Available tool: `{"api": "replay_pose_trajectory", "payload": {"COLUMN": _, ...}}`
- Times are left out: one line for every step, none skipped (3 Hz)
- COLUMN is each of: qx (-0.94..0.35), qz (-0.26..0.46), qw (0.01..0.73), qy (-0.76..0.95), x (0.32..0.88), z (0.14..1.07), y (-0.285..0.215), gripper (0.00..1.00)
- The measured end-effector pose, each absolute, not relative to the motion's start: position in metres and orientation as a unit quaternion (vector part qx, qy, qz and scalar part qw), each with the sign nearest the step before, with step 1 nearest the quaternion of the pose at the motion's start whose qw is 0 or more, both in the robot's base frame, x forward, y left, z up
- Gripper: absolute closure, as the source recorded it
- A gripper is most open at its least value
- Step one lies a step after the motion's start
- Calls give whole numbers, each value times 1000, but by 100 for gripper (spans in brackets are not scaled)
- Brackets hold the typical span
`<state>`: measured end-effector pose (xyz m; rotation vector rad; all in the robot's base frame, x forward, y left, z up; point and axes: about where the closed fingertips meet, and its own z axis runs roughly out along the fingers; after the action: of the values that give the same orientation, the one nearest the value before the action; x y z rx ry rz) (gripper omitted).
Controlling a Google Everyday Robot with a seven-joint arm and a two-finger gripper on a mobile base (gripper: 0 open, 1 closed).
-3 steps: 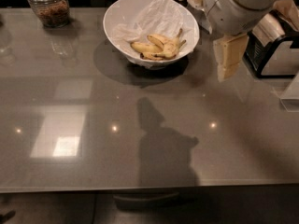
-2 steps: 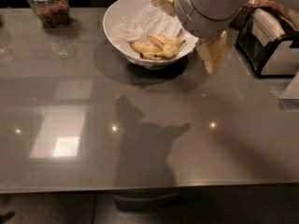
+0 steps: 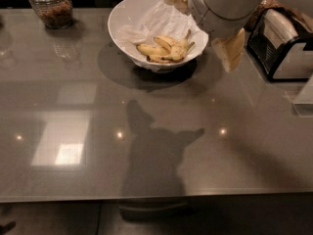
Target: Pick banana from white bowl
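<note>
just beside the gripper's [image 3: 199, 33] spread fingers [image 3: 231, 50], banana [image 3: 164, 50] lies in white bowl [image 3: 122, 18].

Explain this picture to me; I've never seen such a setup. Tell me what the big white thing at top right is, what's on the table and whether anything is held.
This is one picture, from a camera looking down on a glossy grey table; where it is mounted I cannot say. The big white shape is a robot's arm. At its end is the pincer, its two cream-coloured fingers spread apart, holding nothing. It hangs by the right rim of a large round white bowl. In the bowl lie small yellow bananas, which the arm is meant to pick. Also on the table: a glass jar with brown contents at top left and a black and silver boxy appliance at right. The dark shape in the middle is the arm's shadow.
</note>
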<state>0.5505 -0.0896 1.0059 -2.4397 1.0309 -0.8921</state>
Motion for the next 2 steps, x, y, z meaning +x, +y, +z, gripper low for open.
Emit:
{"api": "replay_pose_trajectory", "payload": {"qx": -865, "qz": -347, "qw": 174, "qy": 319, "x": 565, "z": 1012, "y": -84, "gripper": 0}}
{"api": "replay_pose_trajectory", "payload": {"qx": -883, "qz": -360, "qw": 166, "qy": 251, "x": 594, "z": 1009, "y": -69, "gripper": 0}}
